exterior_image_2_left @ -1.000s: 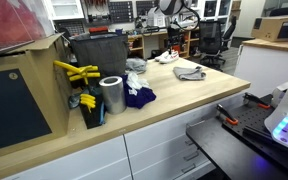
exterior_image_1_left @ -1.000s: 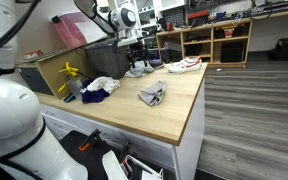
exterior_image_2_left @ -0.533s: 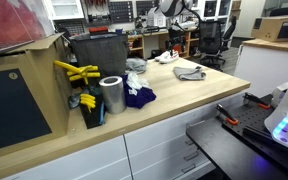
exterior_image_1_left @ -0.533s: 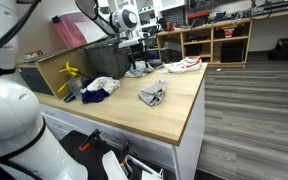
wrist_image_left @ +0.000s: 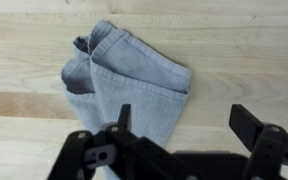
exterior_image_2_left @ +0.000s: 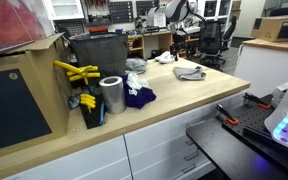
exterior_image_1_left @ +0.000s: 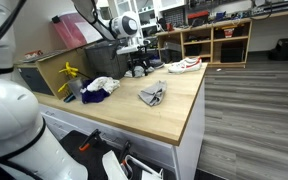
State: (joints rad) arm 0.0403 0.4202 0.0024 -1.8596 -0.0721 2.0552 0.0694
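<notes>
A grey folded cloth [wrist_image_left: 124, 75] lies on the wooden table top [wrist_image_left: 234, 50] in the wrist view. My gripper [wrist_image_left: 184, 125] hangs above it, open, with nothing between its fingers. One finger [wrist_image_left: 124, 115] stands over the cloth's near edge, the other over bare wood. In both exterior views the gripper [exterior_image_1_left: 134, 50] [exterior_image_2_left: 177, 18] is up over the far part of the table, above and behind a grey cloth [exterior_image_1_left: 152, 95] [exterior_image_2_left: 191, 72], touching nothing.
A white and red shoe [exterior_image_1_left: 184, 65] lies at the table's far end. White and blue cloths [exterior_image_1_left: 99, 87] are heaped by a metal cylinder [exterior_image_2_left: 111, 95], yellow tools [exterior_image_2_left: 74, 72] and a dark bin [exterior_image_2_left: 97, 55]. Shelves [exterior_image_1_left: 216, 42] stand behind.
The arm has come down and shifted a little over the far end of the table. The jaws stay open and the cloths have not moved.
</notes>
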